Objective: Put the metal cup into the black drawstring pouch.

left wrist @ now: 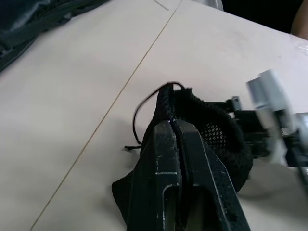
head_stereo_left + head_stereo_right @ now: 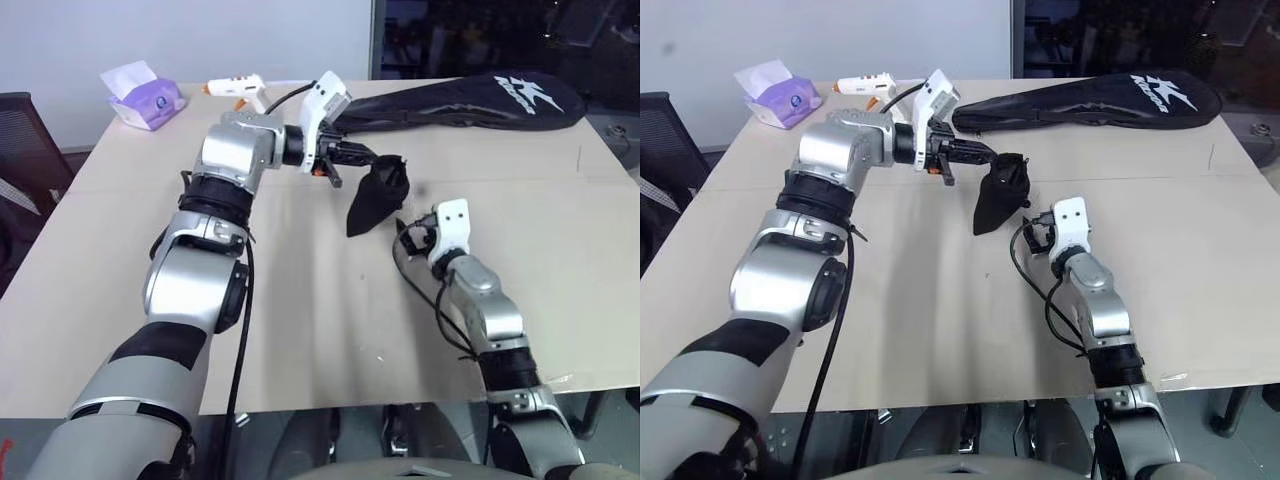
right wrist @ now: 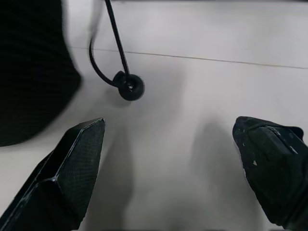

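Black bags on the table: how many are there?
2. The black drawstring pouch hangs from the left gripper above mid-table. The long black racket cover lies along the far edge. Nothing suggests another, though the arms cover some table.

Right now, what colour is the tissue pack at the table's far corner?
Purple tissue pack, white tissue sticking out; clearest in the left eye view.

Beige table (image 2: pixel 300 330) with a seam line across it. Lying on it along the far edge: purple tissue pack (image 2: pixel 146 98) at the left corner, white glue gun (image 2: pixel 236 90) beside it, long black racket cover (image 2: pixel 470 102) at right.
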Available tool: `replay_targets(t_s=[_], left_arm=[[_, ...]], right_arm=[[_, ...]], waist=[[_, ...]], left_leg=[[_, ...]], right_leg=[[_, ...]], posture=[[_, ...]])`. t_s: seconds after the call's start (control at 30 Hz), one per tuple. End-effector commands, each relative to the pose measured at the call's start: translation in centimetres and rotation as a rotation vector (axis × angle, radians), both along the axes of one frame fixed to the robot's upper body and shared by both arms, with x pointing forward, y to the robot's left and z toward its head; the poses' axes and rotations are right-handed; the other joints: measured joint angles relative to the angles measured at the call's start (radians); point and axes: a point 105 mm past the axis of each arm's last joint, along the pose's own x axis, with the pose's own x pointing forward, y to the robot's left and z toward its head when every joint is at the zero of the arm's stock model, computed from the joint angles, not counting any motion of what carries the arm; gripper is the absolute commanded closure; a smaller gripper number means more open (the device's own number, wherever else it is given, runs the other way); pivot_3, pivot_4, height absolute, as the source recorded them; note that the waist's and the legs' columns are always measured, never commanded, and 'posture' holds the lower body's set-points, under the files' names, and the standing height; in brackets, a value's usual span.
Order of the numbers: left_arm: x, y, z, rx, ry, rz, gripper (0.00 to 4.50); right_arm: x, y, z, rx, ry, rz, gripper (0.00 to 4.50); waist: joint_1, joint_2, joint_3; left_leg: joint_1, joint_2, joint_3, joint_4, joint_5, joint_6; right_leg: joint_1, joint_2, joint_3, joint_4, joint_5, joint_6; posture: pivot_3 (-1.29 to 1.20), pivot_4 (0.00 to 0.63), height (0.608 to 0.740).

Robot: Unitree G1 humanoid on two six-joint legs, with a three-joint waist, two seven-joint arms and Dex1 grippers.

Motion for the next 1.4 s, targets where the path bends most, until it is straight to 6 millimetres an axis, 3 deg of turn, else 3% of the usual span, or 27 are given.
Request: replay_targets(t_s=[0.03,0.2,0.53,0.77,0.9,1.07,1.2,1.4], left_arm=[[-0.6,0.3,1.8,-0.031,-0.051,-0.018,4.50],[-0.9,0.5,1.7,-0.027,-0.049,-0.016,4.50],[-1.5,1.1,1.7,-0.018,-0.049,-0.007,4.50],[-1.9,2.6,1.6,0.005,-0.049,0.003,4.50],[-2.4,4.0,0.9,0.048,-0.044,-0.010,4.50],[-2.7,3.0,-1.1,0.106,-0.051,-0.057,4.50],[-3.0,1.0,-1.3,0.103,-0.094,-0.126,4.50],[-2.8,1.3,-2.1,0.142,-0.099,-0.132,4.50]], right_arm=[[1.2,-0.1,0.7,-0.020,-0.066,-0.004,0.02],[2.6,0.3,1.2,0.036,-0.090,0.017,0.02],[3.7,3.7,2.1,0.040,-0.131,0.214,0.02],[1.8,4.8,2.1,-0.054,-0.160,0.344,0.02],[-0.6,6.1,3.1,-0.037,-0.190,0.408,0.02],[-3.3,9.2,3.6,-0.025,-0.169,0.521,0.02],[-3.0,11.1,3.2,-0.010,-0.127,0.549,0.02],[-1.0,9.3,1.4,-0.094,-0.088,0.381,0.02]], waist=[[-0.006,0.000,0.000],[-0.008,0.000,0.000],[-0.007,0.000,0.000],[-0.008,0.000,0.000],[-0.008,0.000,0.000],[-0.003,0.000,0.000],[0.000,0.000,0.000],[-0.005,0.000,0.000]], left_leg=[[0.000,0.000,0.000,0.000,0.000,0.000],[0.001,0.000,0.000,0.000,0.000,0.000],[0.001,0.000,0.001,0.000,0.000,0.000],[0.001,0.000,0.001,0.000,0.000,0.000],[0.001,0.001,0.000,0.000,0.000,0.000],[0.001,0.000,0.000,0.000,0.000,0.000],[0.001,0.000,0.000,0.001,0.000,0.000],[0.001,0.000,0.000,0.000,0.000,0.000]], right_leg=[[0.000,0.000,0.000,0.000,0.000,0.000],[0.000,0.000,0.001,0.002,0.000,0.000],[0.000,0.000,0.001,0.002,0.000,0.000],[-0.001,0.000,0.001,0.002,0.000,0.000],[-0.001,0.000,0.001,0.002,0.000,0.000],[-0.001,0.000,0.001,0.002,0.000,0.000],[-0.001,0.000,0.001,0.002,0.000,0.000],[-0.001,0.000,0.001,0.002,0.000,0.000]], posture=[[0.00,0.150,0.740],[0.00,0.150,0.740],[0.00,0.150,0.740],[0.00,0.150,0.740],[0.00,0.150,0.740],[0.00,0.150,0.740],[0.00,0.150,0.740],[0.00,0.150,0.740]])
